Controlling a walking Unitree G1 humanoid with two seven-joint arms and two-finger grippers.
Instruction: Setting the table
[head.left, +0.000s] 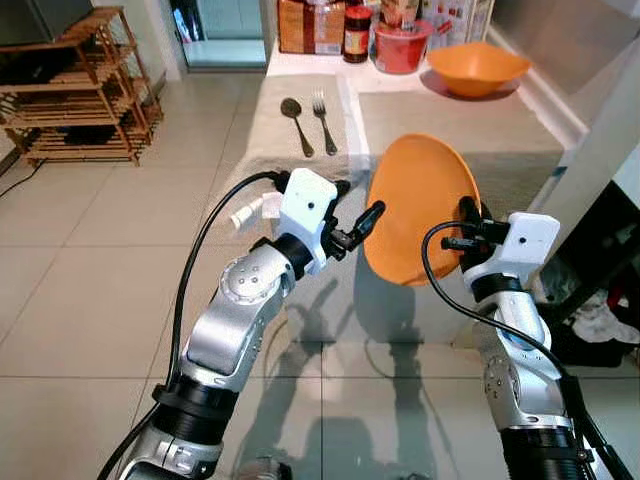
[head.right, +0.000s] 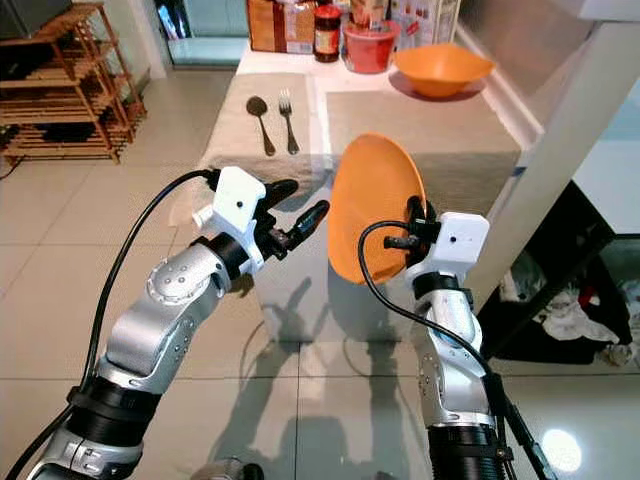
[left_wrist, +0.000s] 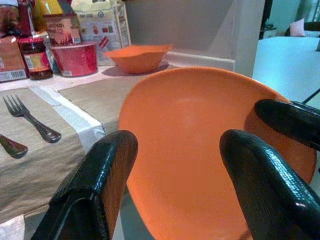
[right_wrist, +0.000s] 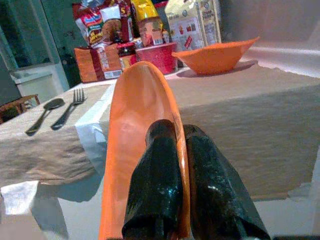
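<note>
An orange plate (head.left: 415, 205) stands on edge in the air just before the table's near edge (head.left: 300, 165). My right gripper (right_wrist: 179, 131) is shut on the plate's rim (right_wrist: 135, 115), one finger on each face. My left gripper (head.left: 358, 205) is open at the plate's left side, its two fingers (left_wrist: 110, 165) apart in front of the plate's hollow face (left_wrist: 200, 130) without touching it. On the left beige placemat (head.left: 290, 150) lie a spoon (head.left: 296, 125) and a fork (head.left: 324, 120). The right placemat (head.left: 450, 120) is bare.
At the table's far end stand an orange bowl (head.left: 477, 68), a red tub (head.left: 402, 45), a dark jar (head.left: 357, 33) and food packets (head.left: 310, 25). A wooden rack (head.left: 75, 85) stands at the left. Clothes (head.left: 605, 320) lie on the floor at the right, beside a white wall edge.
</note>
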